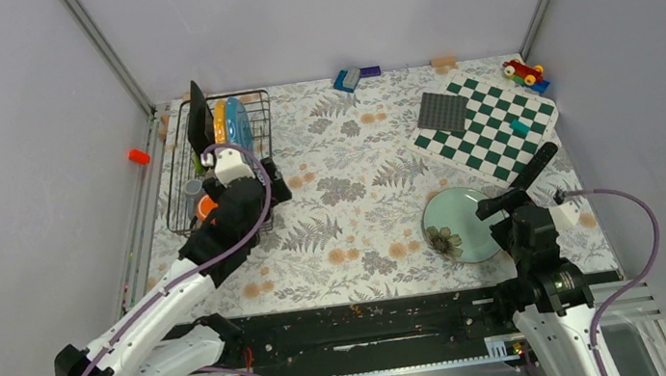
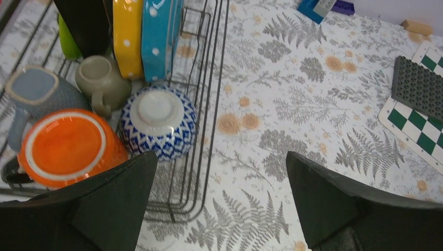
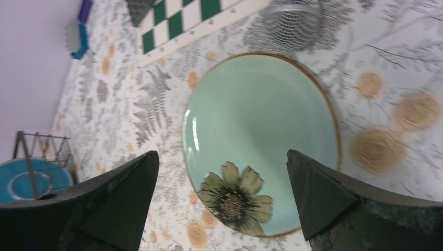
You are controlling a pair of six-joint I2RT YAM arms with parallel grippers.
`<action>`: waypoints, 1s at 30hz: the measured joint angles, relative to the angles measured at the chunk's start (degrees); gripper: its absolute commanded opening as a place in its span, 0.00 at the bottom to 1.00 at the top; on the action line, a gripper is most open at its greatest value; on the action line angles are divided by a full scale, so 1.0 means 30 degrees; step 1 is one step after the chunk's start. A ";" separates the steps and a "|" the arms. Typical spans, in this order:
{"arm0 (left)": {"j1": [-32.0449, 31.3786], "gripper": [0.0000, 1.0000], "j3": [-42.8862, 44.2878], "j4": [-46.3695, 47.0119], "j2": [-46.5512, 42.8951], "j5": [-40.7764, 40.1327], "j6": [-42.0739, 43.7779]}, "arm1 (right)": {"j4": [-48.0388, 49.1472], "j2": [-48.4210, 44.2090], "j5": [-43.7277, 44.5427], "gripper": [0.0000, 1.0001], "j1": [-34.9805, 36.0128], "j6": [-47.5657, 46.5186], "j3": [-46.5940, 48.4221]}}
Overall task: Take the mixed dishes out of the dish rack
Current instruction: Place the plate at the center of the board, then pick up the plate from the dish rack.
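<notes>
The dish rack (image 1: 262,120), a dark wire basket, stands at the far left of the tabletop (image 1: 350,195), which is covered in a pale cloth printed with grey ferns and orange flowers and closed in by plain grey walls with metal corner posts. On edge between the rack's far prongs stand a black square plate (image 2: 86,23), a lime-green plate (image 2: 68,42), a yellow white-dotted plate (image 2: 128,36) and a blue white-dotted plate (image 2: 156,36). In the rack's near half sit a grey cup (image 2: 102,78), a blue-grey mug (image 2: 36,91), an orange mug (image 2: 65,146) bottom up, and a blue-and-white patterned bowl (image 2: 159,123), also upside down against the rack's right wires. The left fingers (image 2: 120,198) hang spread wide and empty over that near right corner of the rack. Well to the right of the rack, a pale green plate (image 3: 261,141) with a painted flower lies flat on the cloth, with the right fingers (image 3: 324,193) above it, wide apart and holding nothing. Farther right of the rack lies a green-white chequered board (image 1: 487,129) carrying a dark grey studded square (image 1: 443,113); a blue block (image 1: 347,79), a wooden block (image 1: 442,62) and a coloured toy (image 1: 523,72) lie along the back wall.
</notes>
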 measured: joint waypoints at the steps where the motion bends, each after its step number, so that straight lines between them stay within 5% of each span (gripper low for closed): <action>1: 0.0670 0.99 0.0146 0.0095 0.0036 0.0823 0.0386 | 0.0736 0.0160 -0.0204 1.00 0.0000 -0.0087 -0.0102; 15: 0.8561 0.99 0.8714 0.0291 0.7308 0.9632 0.5078 | 0.5457 -0.0262 -0.3548 0.99 0.0000 -0.0095 -0.2820; 22: 0.9923 0.99 1.2065 -0.1209 1.1198 1.2706 0.5676 | 0.5559 -0.0335 -0.4473 0.99 0.0000 -0.0138 -0.2805; 30: 1.0579 0.99 1.2509 -0.2302 1.2786 1.3974 0.5705 | 0.5639 0.0306 -0.5042 1.00 0.0000 -0.0255 -0.2630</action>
